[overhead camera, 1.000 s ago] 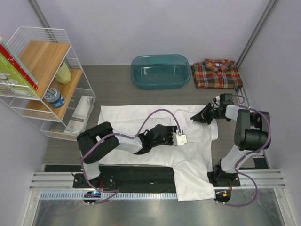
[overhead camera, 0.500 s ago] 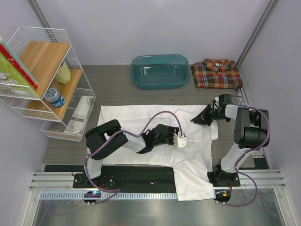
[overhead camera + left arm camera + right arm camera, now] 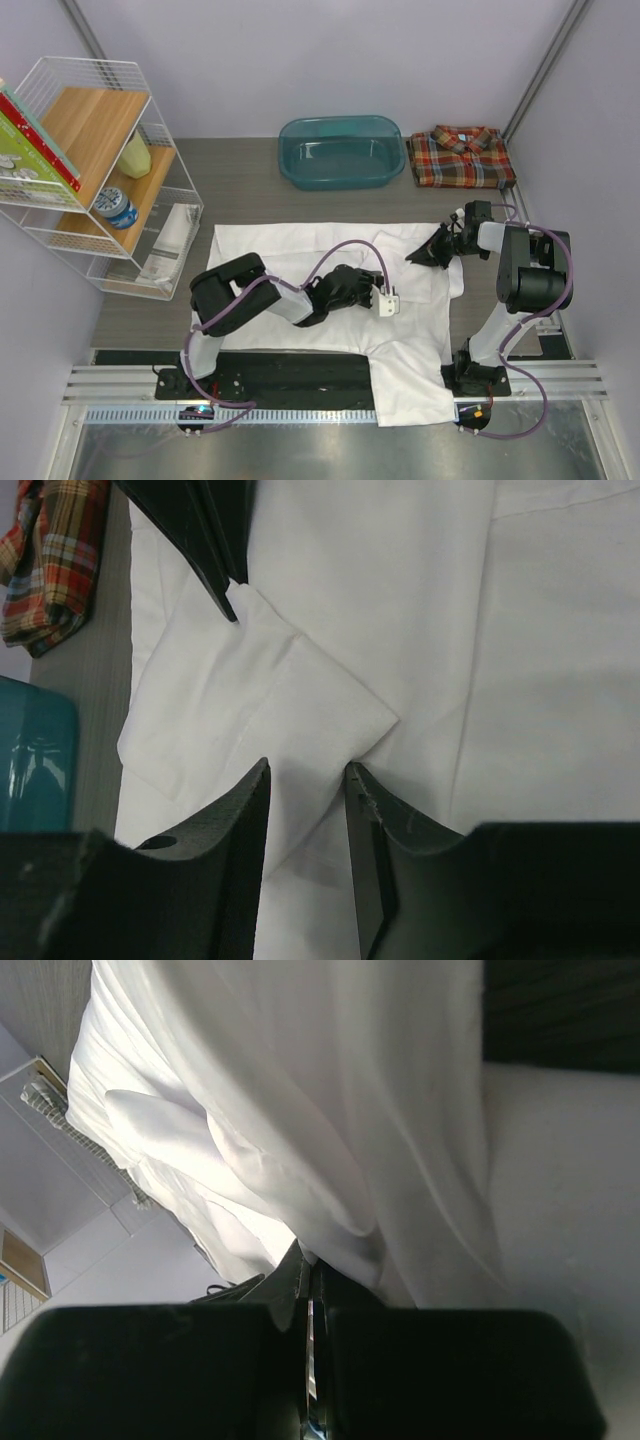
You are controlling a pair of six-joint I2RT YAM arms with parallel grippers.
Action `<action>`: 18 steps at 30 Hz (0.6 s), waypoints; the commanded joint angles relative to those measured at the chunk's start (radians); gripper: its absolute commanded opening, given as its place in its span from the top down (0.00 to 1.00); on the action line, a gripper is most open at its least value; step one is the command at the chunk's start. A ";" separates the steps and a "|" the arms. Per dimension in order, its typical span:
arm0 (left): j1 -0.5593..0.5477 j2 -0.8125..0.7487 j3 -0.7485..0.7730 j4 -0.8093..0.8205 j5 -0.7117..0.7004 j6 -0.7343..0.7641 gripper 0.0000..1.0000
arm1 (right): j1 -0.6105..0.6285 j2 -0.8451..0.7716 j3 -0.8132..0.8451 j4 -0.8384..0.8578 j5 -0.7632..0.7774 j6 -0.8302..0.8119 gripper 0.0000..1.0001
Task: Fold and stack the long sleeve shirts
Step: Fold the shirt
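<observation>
Surface: grey wood-grain table (image 3: 250, 185). Lying on it: white long sleeve shirt (image 3: 270, 262) spread flat across the near half, one part hanging over the near edge; teal plastic tub (image 3: 342, 120) far centre; folded plaid shirt (image 3: 460, 158) just right of it; wire shelf rack (image 3: 95, 120) at left.

Top view looks down; wrist views sit close over white shirt (image 3: 262, 250)

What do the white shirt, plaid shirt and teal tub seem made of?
The white shirt: soft matte cloth, maybe cotton; it creases and folds. The plaid shirt: similar matte cloth, checked weave. The teal tub: probably glossy plastic; rigid rim, reflections.
</observation>
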 commanded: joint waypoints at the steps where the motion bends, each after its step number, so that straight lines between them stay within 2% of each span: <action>1: 0.005 0.019 0.044 0.080 0.013 0.014 0.64 | -0.001 -0.018 0.027 -0.020 0.010 -0.026 0.99; 4: 0.008 0.017 0.051 0.080 0.017 0.008 0.67 | 0.004 -0.026 0.027 -0.021 0.007 -0.027 0.99; 6: 0.010 0.011 0.056 0.070 0.027 0.000 0.74 | 0.011 -0.035 0.027 -0.020 0.001 -0.027 0.99; 7: 0.010 0.010 0.058 0.068 0.027 -0.005 0.79 | 0.013 -0.040 0.027 -0.021 0.001 -0.029 0.99; 8: 0.010 0.008 0.061 0.068 0.025 -0.009 0.89 | 0.014 -0.049 0.025 -0.024 0.003 -0.032 0.99; 10: 0.010 0.007 0.073 0.041 0.025 -0.009 0.99 | 0.019 -0.054 0.024 -0.026 0.001 -0.034 0.99; 18: 0.025 -0.012 0.108 -0.061 0.054 -0.026 1.00 | 0.030 -0.078 0.037 -0.046 -0.016 -0.058 0.99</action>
